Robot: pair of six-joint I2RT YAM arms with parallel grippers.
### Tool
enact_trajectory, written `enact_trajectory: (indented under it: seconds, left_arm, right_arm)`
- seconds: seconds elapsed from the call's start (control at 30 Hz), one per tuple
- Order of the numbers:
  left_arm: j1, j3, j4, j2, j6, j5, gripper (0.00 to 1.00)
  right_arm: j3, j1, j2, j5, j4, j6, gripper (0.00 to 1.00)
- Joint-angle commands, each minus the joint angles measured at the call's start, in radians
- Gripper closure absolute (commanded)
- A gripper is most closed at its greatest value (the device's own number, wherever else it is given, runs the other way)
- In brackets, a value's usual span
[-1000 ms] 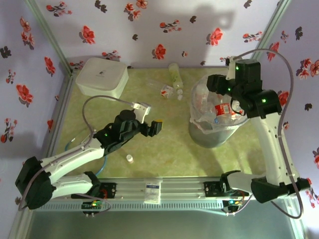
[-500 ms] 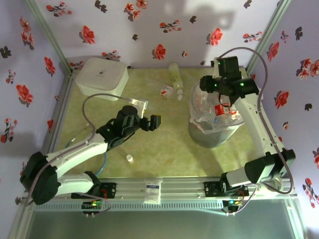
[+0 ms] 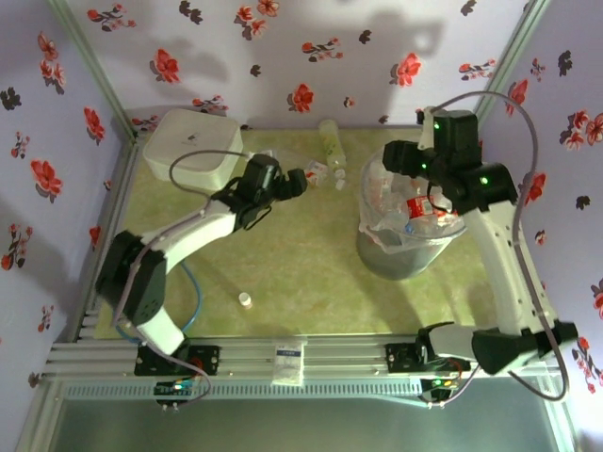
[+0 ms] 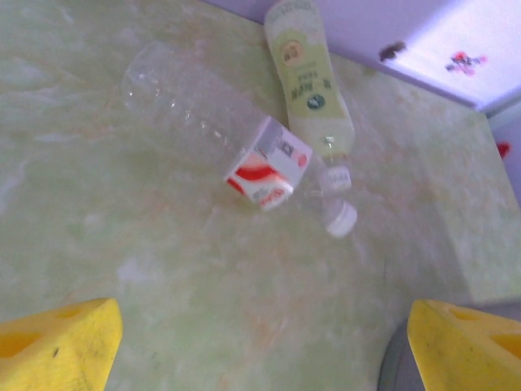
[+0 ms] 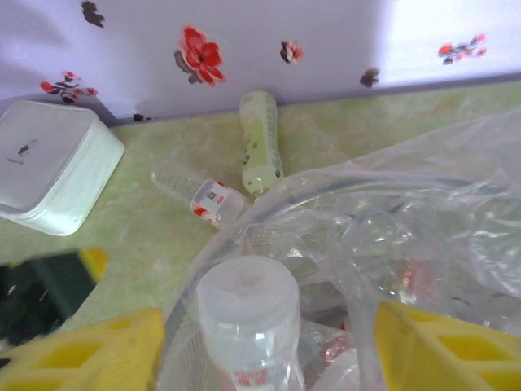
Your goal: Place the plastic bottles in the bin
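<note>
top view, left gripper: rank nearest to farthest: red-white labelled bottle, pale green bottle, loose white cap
From the left gripper, top view:
1. red-white labelled bottle: lying just to the gripper's right, close by the fingertips.
2. pale green bottle: further back and right, against the rear wall.
3. loose white cap: well towards the near edge, on the table's left half.

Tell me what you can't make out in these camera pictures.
Top view: how many plastic bottles lie in the bin; the crumpled bag liner and right arm cover them.
Left wrist view: label print on the pale green bottle is blurred.
Right wrist view: lower body of the white-capped bottle is cut off by the bottom edge.
</note>
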Motion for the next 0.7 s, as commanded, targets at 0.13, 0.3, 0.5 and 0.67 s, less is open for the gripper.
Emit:
enact_trajectory:
  seconds: [0.13,0.3,0.5,0.67]
  left_arm:
    - [0.014,0.438,-0.290,0.342,-0.215,0.017,0.08]
    - [0.007,0.638,-0.426,0.490,-0.276,0.045,0.10]
    - [-0.009,0.780,-0.513,0.622,-0.319,0.042,0.10]
    - [-0.013,0.912,-0.535,0.745,-0.298,0.046,0.10]
  right_arm:
    - [-0.134,-0.004,-0.139,0.068,-0.015,0.048,0.18]
    - [-0.189,-0.003,-0.187,0.095,-0.030,0.044,0.16]
    - [-0.227,-0.003,-0.214,0.098,-0.010,0.044,0.16]
    - [-0.236,-0.004,-0.228,0.092,-0.015,0.051,0.17]
